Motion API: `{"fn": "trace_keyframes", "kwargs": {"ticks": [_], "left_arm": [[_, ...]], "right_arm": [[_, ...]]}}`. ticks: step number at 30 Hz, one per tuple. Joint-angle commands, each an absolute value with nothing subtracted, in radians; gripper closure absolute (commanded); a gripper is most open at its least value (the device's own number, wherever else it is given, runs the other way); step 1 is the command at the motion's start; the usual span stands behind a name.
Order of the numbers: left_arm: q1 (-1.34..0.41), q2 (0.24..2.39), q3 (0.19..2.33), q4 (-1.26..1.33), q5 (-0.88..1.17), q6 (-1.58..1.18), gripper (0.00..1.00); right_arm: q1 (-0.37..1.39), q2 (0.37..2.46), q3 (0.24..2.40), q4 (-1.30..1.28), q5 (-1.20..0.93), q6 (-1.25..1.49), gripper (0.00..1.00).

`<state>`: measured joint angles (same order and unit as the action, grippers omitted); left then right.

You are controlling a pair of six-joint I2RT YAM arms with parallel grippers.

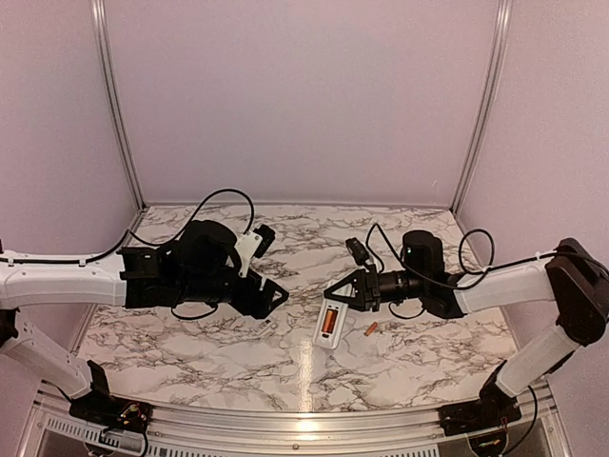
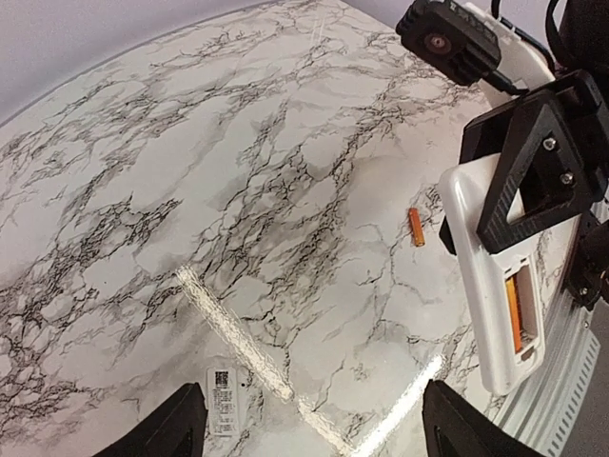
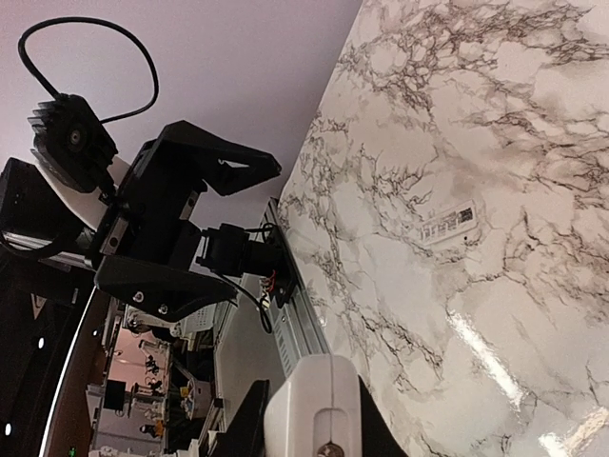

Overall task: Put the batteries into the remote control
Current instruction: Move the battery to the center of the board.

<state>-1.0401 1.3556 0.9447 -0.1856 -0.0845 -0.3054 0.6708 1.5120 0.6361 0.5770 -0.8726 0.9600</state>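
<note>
At the near edge a metal rail (image 1: 285, 419) borders the marble-patterned table (image 1: 190, 362), and the strip of table just past it is bare across its whole width.

Next out, right of centre, lies the remote control (image 1: 324, 341). Its back is up and its long axis runs near-to-far, leaning a little to the right at the far end. The battery bay is uncovered, and the seated battery (image 1: 328, 321) lies lengthwise in it. Whether the remote's near end rests on the marble or hangs just above it cannot be told.

The loose battery (image 1: 371, 329) lies on the table just beside the remote, on its right and not touching it. It points slantwise toward the far right.

The right gripper (image 1: 338, 295) reaches in from the right and is clamped across the remote's far end, one black finger against the back and the other against the front. The right wrist view shows the white casing wedged between them.

Left of centre, the small white cover piece (image 2: 224, 402) lies flat with its label up. The left gripper (image 2: 324, 428) hangs over it with fingers spread wide, holding nothing and touching nothing. A stretch of bare marble separates the two grippers.

Beyond them the table runs bare to the lilac back wall (image 1: 304, 95).
</note>
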Motion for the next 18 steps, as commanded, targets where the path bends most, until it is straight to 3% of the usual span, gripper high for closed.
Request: {"fn": "trace_keyframes", "kwargs": {"ticks": [1, 8, 18], "left_arm": [[-1.037, 1.511, 1.067, -0.323, -0.078, -0.186, 0.21], [-1.072, 1.805, 1.329, -0.323, -0.003, -0.142, 0.32], [-1.124, 2.093, 1.582, -0.314, 0.044, -0.161, 0.38]], "right_arm": [[0.585, 1.425, 0.61, 0.46, -0.877, 0.869, 1.0], [0.365, 1.269, 0.543, 0.278, -0.884, 0.758, 1.0], [0.109, 1.12, 0.475, 0.174, -0.984, 0.702, 1.0]]}}
